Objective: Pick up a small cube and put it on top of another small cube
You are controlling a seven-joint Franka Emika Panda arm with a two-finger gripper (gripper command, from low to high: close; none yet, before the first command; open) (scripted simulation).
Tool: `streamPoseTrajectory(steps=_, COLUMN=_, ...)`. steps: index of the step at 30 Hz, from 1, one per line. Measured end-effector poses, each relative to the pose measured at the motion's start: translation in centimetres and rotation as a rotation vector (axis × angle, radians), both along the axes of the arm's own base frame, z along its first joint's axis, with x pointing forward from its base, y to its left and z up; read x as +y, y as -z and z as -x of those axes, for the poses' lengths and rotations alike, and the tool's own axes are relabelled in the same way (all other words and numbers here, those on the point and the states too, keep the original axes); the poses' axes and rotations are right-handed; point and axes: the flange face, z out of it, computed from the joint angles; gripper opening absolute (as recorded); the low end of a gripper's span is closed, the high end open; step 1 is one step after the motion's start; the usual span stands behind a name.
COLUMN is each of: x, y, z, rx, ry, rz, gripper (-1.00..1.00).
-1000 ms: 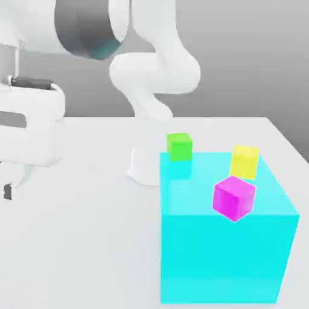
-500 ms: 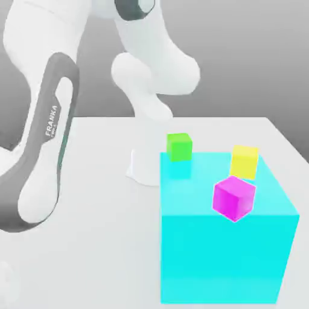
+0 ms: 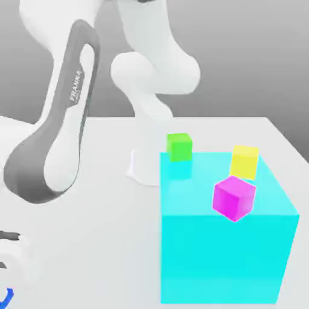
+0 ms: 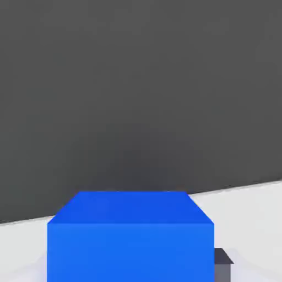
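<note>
Rising from the table (image 3: 108, 241), the gripper (image 4: 132, 278) is clenched around a blue cube (image 4: 130, 237), a dark fingertip (image 4: 222, 263) touching its side.

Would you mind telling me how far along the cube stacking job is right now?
Done: the arm has come back up from the table, its end effector shut with the blue cube right before the hand camera. In hand: lifting that cube. Left: carrying it over and placing it on another small cube, such as the green cube.
</note>
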Motion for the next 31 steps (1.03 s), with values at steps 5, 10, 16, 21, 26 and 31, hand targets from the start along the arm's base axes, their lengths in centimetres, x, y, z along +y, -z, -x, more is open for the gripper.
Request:
streamPoseTrajectory(steps=5, x=10.3, y=-5.9, z=0.4, rx=-0.001, ry=-0.215, rz=-0.001, gripper=-1.00)
streamPoseTrajectory(steps=10, x=21.3, y=-11.0, z=3.3, rx=-0.001, ry=-0.458, rz=-0.001, gripper=-1.00)
streamPoseTrajectory(steps=16, x=29.7, y=-16.0, z=9.5, rx=-0.001, ry=-0.694, rz=-0.002, gripper=-1.00)
streamPoseTrajectory(steps=21, x=35.7, y=-19.0, z=16.3, rx=-0.001, ry=-0.907, rz=-0.001, gripper=-1.00)
streamPoseTrajectory(steps=26, x=38.6, y=-17.7, z=20.8, rx=-0.001, ry=-1.046, rz=-0.001, gripper=-1.00)
streamPoseTrajectory(steps=31, x=38.6, y=-14.9, z=21.1, rx=-0.001, ry=-1.051, rz=-0.001, gripper=1.00)
